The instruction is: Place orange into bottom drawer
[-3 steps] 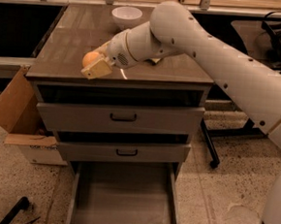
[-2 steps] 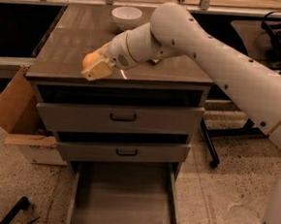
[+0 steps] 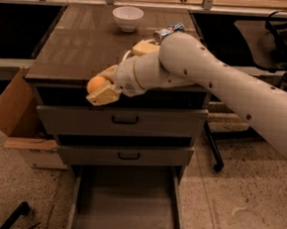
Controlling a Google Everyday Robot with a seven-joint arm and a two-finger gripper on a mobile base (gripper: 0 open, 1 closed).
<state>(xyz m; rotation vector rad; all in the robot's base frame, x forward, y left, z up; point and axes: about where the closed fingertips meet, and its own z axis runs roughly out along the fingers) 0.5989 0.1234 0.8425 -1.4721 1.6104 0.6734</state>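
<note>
My gripper (image 3: pixel 100 87) is shut on the orange (image 3: pixel 96 83), a small round fruit held between the pale fingers. It hangs just past the front edge of the cabinet top, above the top drawer front. The bottom drawer (image 3: pixel 126 209) is pulled open below, a wide box with a bare grey floor. The gripper is well above the drawer and a little left of its middle.
A white bowl (image 3: pixel 127 18), a yellow sponge (image 3: pixel 144 48) and a crumpled can (image 3: pixel 168 32) sit on the cabinet top (image 3: pixel 79 47). The two upper drawers (image 3: pixel 123 120) are closed. A cardboard box (image 3: pixel 19 121) stands left, a chair base (image 3: pixel 215 152) right.
My gripper has carried the orange forward and down, from over the cabinet top to just past its front edge. The camera view has not shifted.
</note>
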